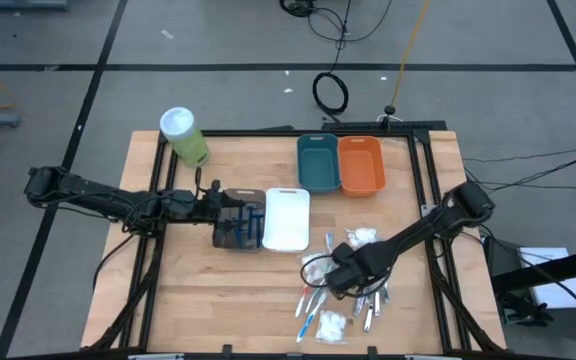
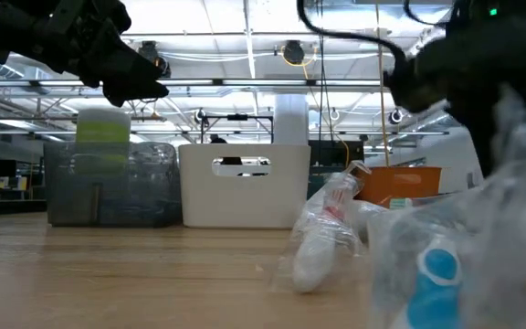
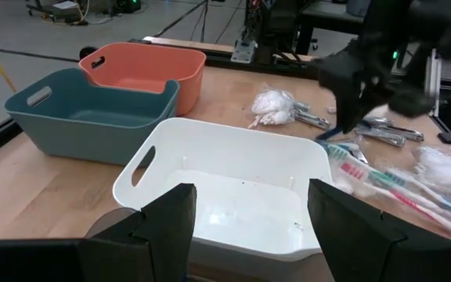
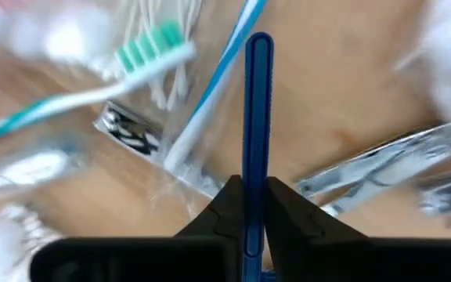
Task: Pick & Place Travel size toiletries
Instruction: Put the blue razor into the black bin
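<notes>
Already the right end effector (image 4: 249, 205) has its two fingers pinched shut on a thin dark blue razor handle (image 4: 257, 117), which runs straight out ahead of the fingers, its long axis in line with the wrist. From above, that end effector (image 1: 340, 275) sits low over the pile of travel size toiletries (image 1: 340, 300) at the near right of the table (image 1: 198, 300), among toothbrushes (image 4: 84, 86), silvery nail clippers (image 4: 382, 164) and white soft pads (image 1: 330, 325).

The left end effector (image 3: 249, 227) hangs with its fingers spread apart and nothing between them, above the brown bin (image 1: 240, 222) and looking across the white bin (image 3: 225, 184), well to the left of the pile.

The bins lie beyond the held razor: white bin closest, teal bin (image 1: 318, 160) and orange bin (image 1: 361, 163) farther back. The right arm is plainly the nearer one to the pile, so the carry is likely its job: lift, then travel left and away towards a bin. Which bin the razor belongs in I cannot tell.
</notes>
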Tool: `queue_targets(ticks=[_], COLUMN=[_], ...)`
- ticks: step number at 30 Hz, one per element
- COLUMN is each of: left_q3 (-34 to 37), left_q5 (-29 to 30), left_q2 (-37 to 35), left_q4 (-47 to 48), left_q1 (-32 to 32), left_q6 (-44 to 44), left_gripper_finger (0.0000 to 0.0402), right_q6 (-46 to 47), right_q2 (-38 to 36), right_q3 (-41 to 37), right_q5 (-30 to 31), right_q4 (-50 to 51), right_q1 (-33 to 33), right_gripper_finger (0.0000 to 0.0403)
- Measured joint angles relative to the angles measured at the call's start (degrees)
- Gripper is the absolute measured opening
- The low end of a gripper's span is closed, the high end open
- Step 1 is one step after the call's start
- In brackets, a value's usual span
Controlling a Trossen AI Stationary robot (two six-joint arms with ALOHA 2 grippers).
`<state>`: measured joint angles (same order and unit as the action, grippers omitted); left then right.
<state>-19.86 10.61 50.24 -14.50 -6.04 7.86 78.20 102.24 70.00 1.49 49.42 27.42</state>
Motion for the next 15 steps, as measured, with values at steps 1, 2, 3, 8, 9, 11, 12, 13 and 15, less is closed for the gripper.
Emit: queue_targets(ticks=[1,2,3,8,9,11,12,13,15], left_q3=[0.0,0.0,0.0,0.0,0.0,0.0,0.0,0.0,0.0], left_q5=[0.0,0.0,0.0,0.0,0.0,0.0,0.0,0.0,0.0], left_q2=[0.0,0.0,0.0,0.0,0.0,0.0,0.0,0.0,0.0], left_q4=[0.0,0.0,0.0,0.0,0.0,-0.1,-0.3,-0.7,-2.4], left_q1=[0.0,0.0,0.0,0.0,0.0,0.0,0.0,0.0,0.0], left_q6=[0.0,0.0,0.0,0.0,0.0,-0.1,-0.2,-0.2,-0.2], left_gripper_finger=[0.0244,0.0243,0.0244,0.0243,0.0244,0.0244,0.0243,0.0244,0.0244], right_q6=[0.2,0.2,0.3,-1.1,-2.1,-5.0,-7.2,-9.8,-16.1], right_q2=[-1.0,-2.1,-3.3,-9.4,-10.4,-12.0,-12.5,-12.8,-12.6], right_q3=[0.0,0.0,0.0,0.0,0.0,0.0,0.0,0.0,0.0], right_q5=[0.7,1.8,3.0,11.7,14.6,22.2,26.2,30.3,36.6], right_q4=[0.4,0.6,0.6,0.3,0.0,-1.7,-2.9,-4.8,-9.3], right_q1=[0.0,0.1,0.3,1.3,1.6,2.2,2.5,2.8,3.1], right_gripper_finger=[0.0021,0.0024,0.0028,0.0028,0.0025,0.0021,0.0021,0.0022,0.0025])
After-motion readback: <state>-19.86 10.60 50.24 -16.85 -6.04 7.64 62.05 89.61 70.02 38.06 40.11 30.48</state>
